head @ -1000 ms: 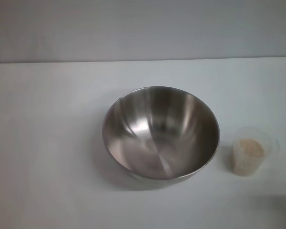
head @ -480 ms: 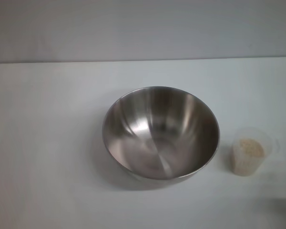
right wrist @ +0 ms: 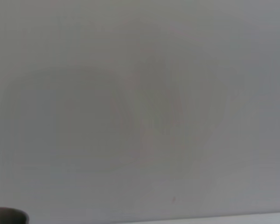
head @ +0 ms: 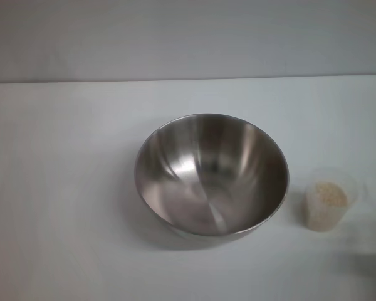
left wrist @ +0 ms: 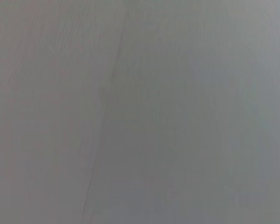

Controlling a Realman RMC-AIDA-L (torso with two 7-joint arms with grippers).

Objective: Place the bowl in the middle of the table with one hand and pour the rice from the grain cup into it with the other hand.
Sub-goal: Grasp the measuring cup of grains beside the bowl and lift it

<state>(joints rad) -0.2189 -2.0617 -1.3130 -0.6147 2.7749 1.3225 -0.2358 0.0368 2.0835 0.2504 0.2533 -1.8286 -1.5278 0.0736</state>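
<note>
Head view: neither tool shows anywhere, so I cannot tell how either stands. Low on the right of the frame sits the grain cup [head: 329, 200], upright, with rice [head: 329, 195] inside. Just left, apart from it, the bowl [head: 211, 174] rests mid-frame on the white desk [head: 62, 188].

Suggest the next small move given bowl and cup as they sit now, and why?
Probably bring the right gripper in toward the grain cup. The bowl already sits near the middle of the table and looks empty, the rice is still in the upright cup to its right, and no gripper shows in the head view.
</note>
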